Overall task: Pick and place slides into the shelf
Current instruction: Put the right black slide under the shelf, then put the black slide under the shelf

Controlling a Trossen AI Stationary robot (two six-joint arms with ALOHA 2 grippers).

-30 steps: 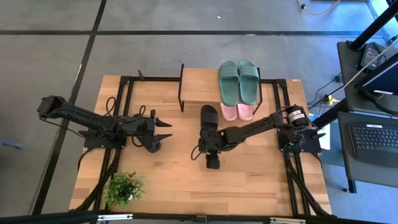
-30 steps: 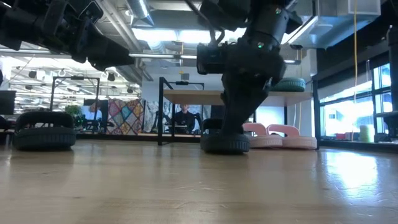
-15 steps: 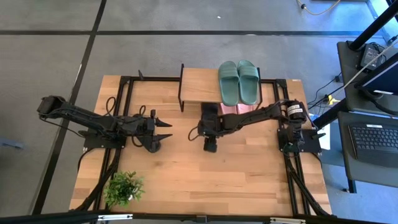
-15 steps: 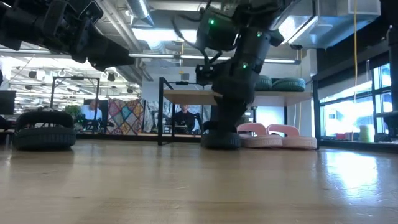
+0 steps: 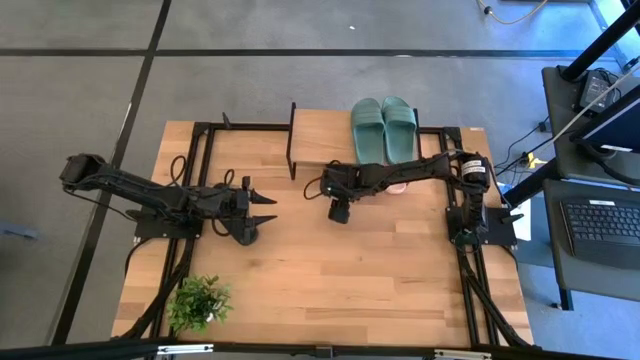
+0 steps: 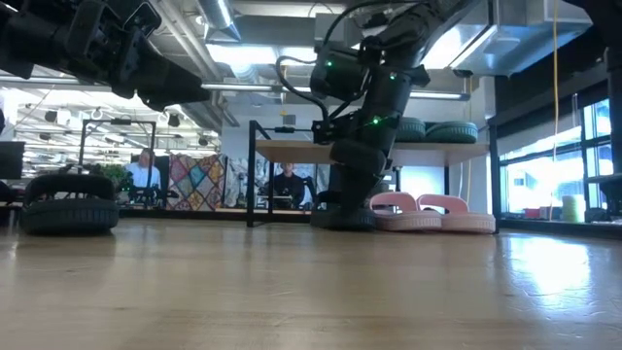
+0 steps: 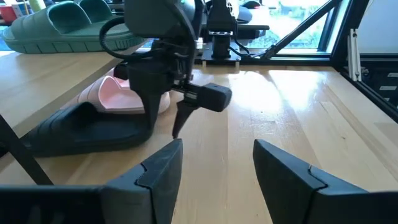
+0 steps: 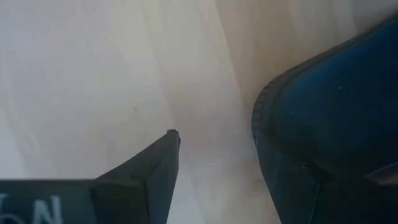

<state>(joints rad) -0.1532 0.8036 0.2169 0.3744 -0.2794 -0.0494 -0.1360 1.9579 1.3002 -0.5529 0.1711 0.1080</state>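
Note:
One black slide point(image 7: 81, 127) lies flat on the table under the shelf's top board point(image 5: 320, 140), beside the pink pair point(image 7: 124, 93). It also shows in the low view point(image 6: 340, 216). The green pair point(image 5: 383, 130) rests on the top board. My right gripper point(image 7: 165, 130) points down at this slide's near end, fingers apart. The other black slide point(image 6: 68, 204) lies on the table at the left, below my left gripper point(image 5: 270, 208), which hangs open and empty above it. My right gripper comes from above at the black slide's near end point(image 8: 273, 124). One finger point(image 8: 149, 168) stands over bare table, apart from the slide. The slide's end hides the other finger, so I cannot tell whether it hooks into the slide or only leans on it. The slide rests flat on the table.
A small potted plant point(image 5: 200, 300) stands at the table's near left corner. Black frame rails point(image 5: 205, 150) run along the table's left and right sides. The shelf's thin black legs point(image 6: 251, 175) stand close to the slide.
My right gripper has gone toward the table's far edge, taking the black slide along the tabletop. The slide lay in the open in front of the shelf; now it lies under the top board, next to the pink pair.

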